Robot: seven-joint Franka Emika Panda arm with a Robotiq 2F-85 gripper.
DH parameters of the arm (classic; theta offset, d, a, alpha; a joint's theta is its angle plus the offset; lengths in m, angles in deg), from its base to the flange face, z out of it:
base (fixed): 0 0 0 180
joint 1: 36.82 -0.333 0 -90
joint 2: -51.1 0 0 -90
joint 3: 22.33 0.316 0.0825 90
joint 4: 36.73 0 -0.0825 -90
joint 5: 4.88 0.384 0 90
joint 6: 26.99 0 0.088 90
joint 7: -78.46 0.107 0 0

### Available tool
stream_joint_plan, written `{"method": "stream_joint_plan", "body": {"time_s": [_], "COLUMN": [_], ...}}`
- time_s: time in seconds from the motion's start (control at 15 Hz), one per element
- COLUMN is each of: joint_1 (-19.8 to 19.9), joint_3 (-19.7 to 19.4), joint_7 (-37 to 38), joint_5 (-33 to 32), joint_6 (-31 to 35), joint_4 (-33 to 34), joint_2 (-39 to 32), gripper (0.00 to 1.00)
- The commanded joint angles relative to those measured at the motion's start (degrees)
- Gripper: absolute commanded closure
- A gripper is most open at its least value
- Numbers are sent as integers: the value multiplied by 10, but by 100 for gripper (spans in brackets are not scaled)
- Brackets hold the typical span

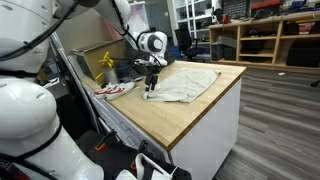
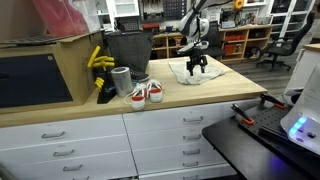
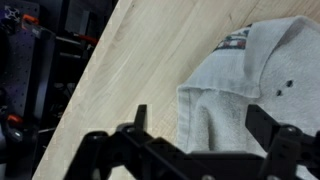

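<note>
We note cloth (image 3: 250, 80): soft grey woven or knit fabric, matt, slightly fuzzy, creased. Countertop (image 3: 120, 70): light wood, smooth, faint satin sheen, fine grain showing. Gripper (image 3: 200, 135): black, matt, hard; plastic or metal we cannot tell. Drawers (image 2: 160, 128): white fronts, smooth, we read them as painted, pale metal-looking handles.

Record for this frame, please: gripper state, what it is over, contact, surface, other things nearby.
gripper: gripper open, jaws wide apart, pointing down
nearest thing: grey cloth, rumpled, one edge folded over, lying under the gripper
contact: cannot tell whether the jaws touch the cloth
surface: wooden counter
nearby: pair of shoes near the counter's edge, apart from the cloth; black bin behind them
</note>
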Motion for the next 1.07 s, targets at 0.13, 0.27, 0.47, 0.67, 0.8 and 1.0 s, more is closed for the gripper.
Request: {"method": "stream_joint_plan", "body": {"time_s": [0.13,0.27,0.47,0.67,0.8,1.0], "joint_1": [-3,-3,-4,-5,-6,-7], "joint_3": [-10,-9,-4,0,4,9], "joint_7": [27,34,44,53,56,59], "joint_5": [-7,-4,2,7,9,13], "joint_6": [8,5,0,1,2,5], "joint_4": [-9,-9,-9,-11,-13,-16], "joint_2": [-16,-22,-26,-24,-24,-24], "gripper": [0,0,0,0,0,0]}}
